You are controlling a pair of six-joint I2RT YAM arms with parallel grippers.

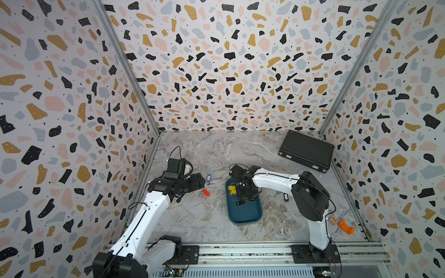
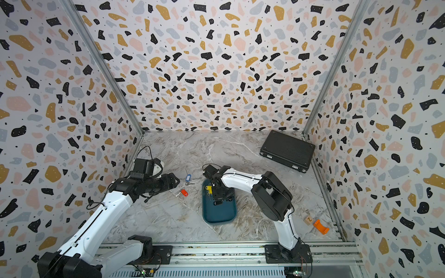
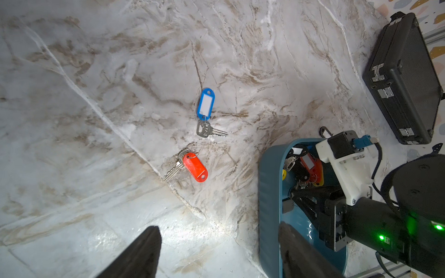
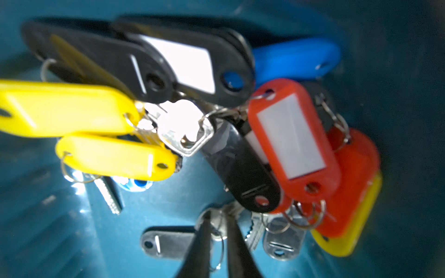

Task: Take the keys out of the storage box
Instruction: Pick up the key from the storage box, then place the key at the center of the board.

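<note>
Metal key [image 4: 218, 226], perhaps, in near-closed tool [image 4: 218, 215]

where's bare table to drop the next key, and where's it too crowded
Bare marble: the wide stretch between the storage box, the back wall and the black case; also the near strip between the box and the rail. Crowded: left of the box, where the blue-tagged key, red-tagged key and left gripper sit.
</note>
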